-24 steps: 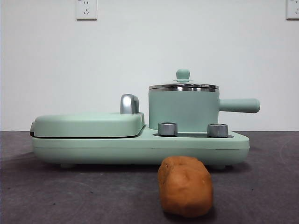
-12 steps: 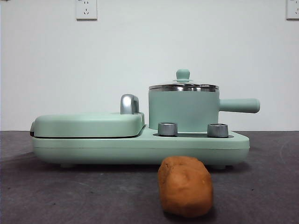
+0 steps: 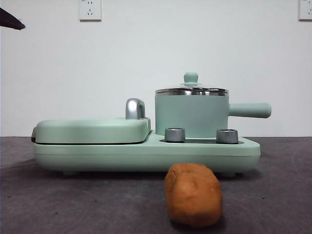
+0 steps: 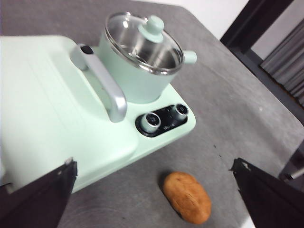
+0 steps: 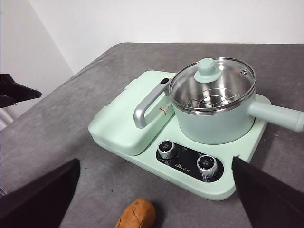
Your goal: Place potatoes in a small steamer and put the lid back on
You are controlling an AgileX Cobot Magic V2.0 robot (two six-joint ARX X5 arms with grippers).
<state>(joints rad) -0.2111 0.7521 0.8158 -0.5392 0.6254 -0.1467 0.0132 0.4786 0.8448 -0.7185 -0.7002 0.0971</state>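
Note:
The orange-brown potato (image 3: 193, 194) lies on the dark table in front of the appliance; it also shows in the left wrist view (image 4: 187, 197) and the right wrist view (image 5: 136, 214). The mint-green steamer pot (image 3: 191, 114) stands on the appliance's right half, side handle pointing right. The glass lid (image 3: 191, 87) with its mint knob sits on the pot (image 5: 213, 121); a steel rack shows through it (image 5: 212, 84). My left gripper (image 4: 156, 192) is open, high above the table. My right gripper (image 5: 156, 190) is open, high in front of the appliance.
The mint-green appliance base (image 3: 146, 153) has two steel dials (image 3: 175, 134) at the front. Its flat griddle cover (image 3: 92, 129) with a chrome handle (image 3: 134, 108) fills the left half. A black arm tip (image 3: 9, 19) shows at the top left corner.
A black arm tip has come into the front view at the top left corner. The potato, pot and lid have not moved.

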